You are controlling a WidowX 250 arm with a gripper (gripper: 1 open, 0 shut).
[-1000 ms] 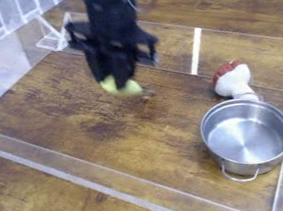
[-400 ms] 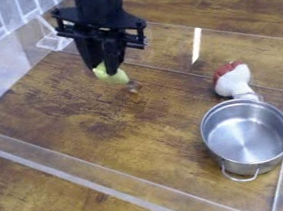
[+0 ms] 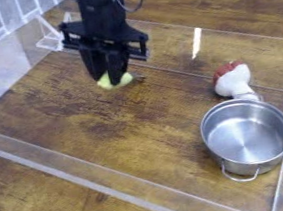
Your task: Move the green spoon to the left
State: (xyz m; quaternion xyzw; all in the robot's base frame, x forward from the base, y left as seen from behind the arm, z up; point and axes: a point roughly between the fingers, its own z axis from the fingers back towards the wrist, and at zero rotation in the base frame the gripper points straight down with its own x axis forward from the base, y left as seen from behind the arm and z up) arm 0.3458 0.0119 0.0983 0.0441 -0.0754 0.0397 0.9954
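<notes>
The green spoon (image 3: pixel 114 80) shows as a pale yellow-green piece sticking out below the fingers of my black gripper (image 3: pixel 109 74). The gripper points straight down and is shut on the spoon's handle. The spoon sits at or just above the wooden table (image 3: pixel 95 135), left of centre. Most of the handle is hidden by the fingers, and I cannot make out the silver bowl clearly.
A shiny steel pot (image 3: pixel 246 133) stands at the front right. A red-and-white mushroom-like toy (image 3: pixel 233 80) lies behind it. Clear acrylic walls (image 3: pixel 196 44) border the work area, with a low strip running along the front left (image 3: pixel 59 166).
The gripper carried the spoon a little to the left and away from the camera, then sank toward the table. Its grip stayed the same. Pot and toy did not move.
</notes>
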